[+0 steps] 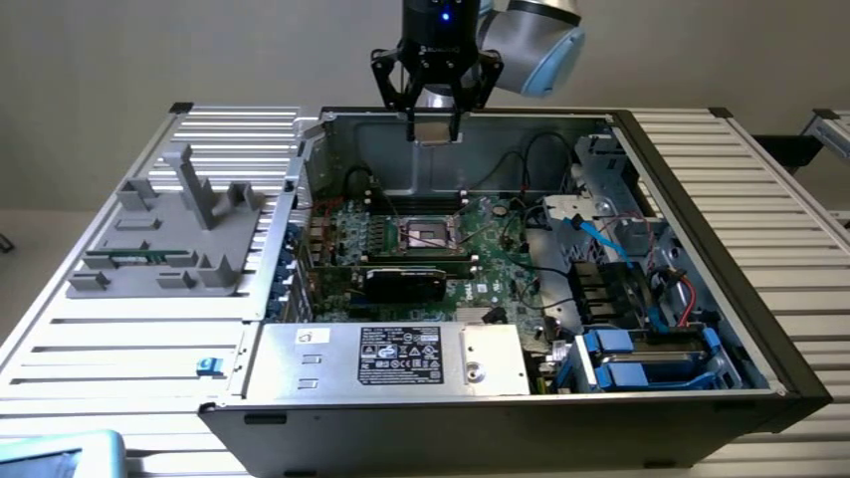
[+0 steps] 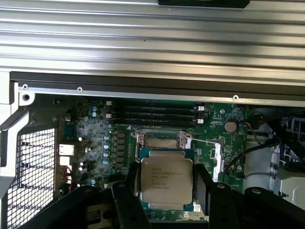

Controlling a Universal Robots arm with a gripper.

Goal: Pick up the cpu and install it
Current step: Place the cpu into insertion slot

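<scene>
Above case far edge: gripper clamped on cpu, held in air. Pickup done. Socket below looks empty; cpu not yet seated, so install remains.

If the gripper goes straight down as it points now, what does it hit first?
Probably the open socket on the motherboard, or board right beside it, the held cpu touching before the gripper. Alignment is hard to judge.

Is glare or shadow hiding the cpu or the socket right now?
Wrist view: the cpu, clamped in the gripper, is evenly lit, its print visible; glare washes the table slats beyond. Exterior view: the socket sits dim inside the case, yet discernible.
</scene>
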